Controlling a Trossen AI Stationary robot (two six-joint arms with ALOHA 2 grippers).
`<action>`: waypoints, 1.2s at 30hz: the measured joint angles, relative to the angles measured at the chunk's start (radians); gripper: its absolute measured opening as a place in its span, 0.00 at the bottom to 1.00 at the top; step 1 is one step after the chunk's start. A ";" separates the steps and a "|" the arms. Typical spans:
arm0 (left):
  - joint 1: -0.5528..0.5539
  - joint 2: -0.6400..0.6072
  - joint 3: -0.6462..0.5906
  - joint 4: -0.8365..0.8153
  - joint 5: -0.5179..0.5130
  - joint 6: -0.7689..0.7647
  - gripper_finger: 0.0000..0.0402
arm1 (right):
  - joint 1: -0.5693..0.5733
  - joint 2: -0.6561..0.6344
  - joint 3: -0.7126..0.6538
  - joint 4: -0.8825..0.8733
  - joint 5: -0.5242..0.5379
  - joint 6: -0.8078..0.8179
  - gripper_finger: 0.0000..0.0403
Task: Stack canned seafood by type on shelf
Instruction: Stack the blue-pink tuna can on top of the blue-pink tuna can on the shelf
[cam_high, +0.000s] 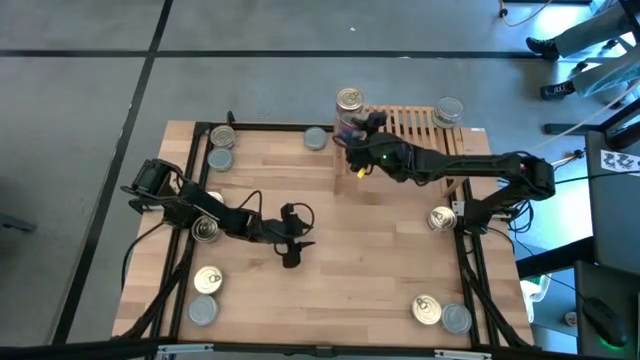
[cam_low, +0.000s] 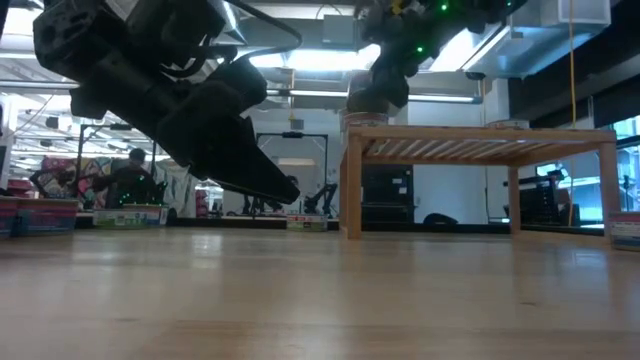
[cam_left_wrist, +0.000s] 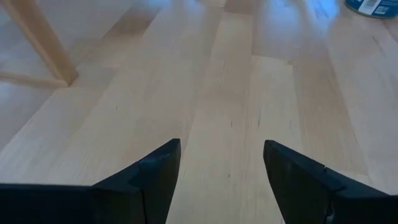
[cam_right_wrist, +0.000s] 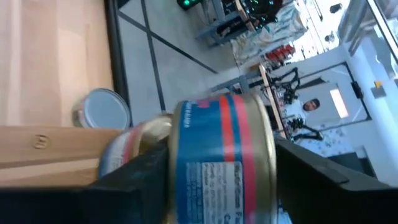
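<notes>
The shelf of light wooden slats stands at the table's far edge. Over its left end my right gripper is shut on a blue-and-red can. A gold-topped can shows at that same end. Another can's gold rim lies just beside the held one. A silver-topped can sits on the shelf's right part. My left gripper hangs open low over the bare middle of the table, with nothing between its fingers. My right gripper has the blue-and-red can between its two fingers, one finger at each flat end, with the label wall facing the wrist camera. The fingers come about level from the table's right. I cannot tell whether the can rests on the can beside it.
Loose cans lie on the table at the far left, by the far edge, on the left, on the right and at the near right. Black rails run along the table's sides.
</notes>
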 joint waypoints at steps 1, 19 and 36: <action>0.000 0.000 0.000 0.000 0.000 0.000 0.57 | -0.005 0.000 0.000 -0.001 0.000 0.005 0.66; 0.000 0.000 0.000 -0.001 0.001 0.000 0.57 | -0.012 0.000 0.000 -0.073 0.030 0.154 0.74; 0.000 -0.001 0.000 -0.009 0.002 -0.016 0.57 | 0.002 -0.002 0.000 -0.110 0.067 0.174 0.74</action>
